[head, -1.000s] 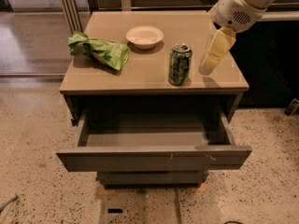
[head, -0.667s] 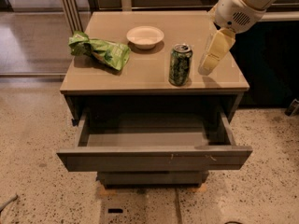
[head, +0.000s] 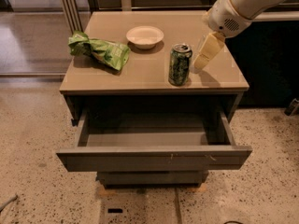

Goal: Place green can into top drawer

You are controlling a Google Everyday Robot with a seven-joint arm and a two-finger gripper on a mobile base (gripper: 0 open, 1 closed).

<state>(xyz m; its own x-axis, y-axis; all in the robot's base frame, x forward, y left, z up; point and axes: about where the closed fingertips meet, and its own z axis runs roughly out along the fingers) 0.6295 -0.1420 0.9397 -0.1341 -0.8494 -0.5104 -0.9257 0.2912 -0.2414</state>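
Camera view | green can (head: 180,64) upright on table (head: 135,76), just left of gripper (head: 201,63) | gripper opening: cannot tell

Dim, gripper (head: 202,62) shadowing tabletop (head: 140,71) beside green can (head: 180,65)

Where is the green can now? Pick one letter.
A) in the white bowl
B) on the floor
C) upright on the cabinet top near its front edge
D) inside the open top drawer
C: the green can stands upright on the cabinet top, the gripper hangs close beside it, and the top drawer below is open.
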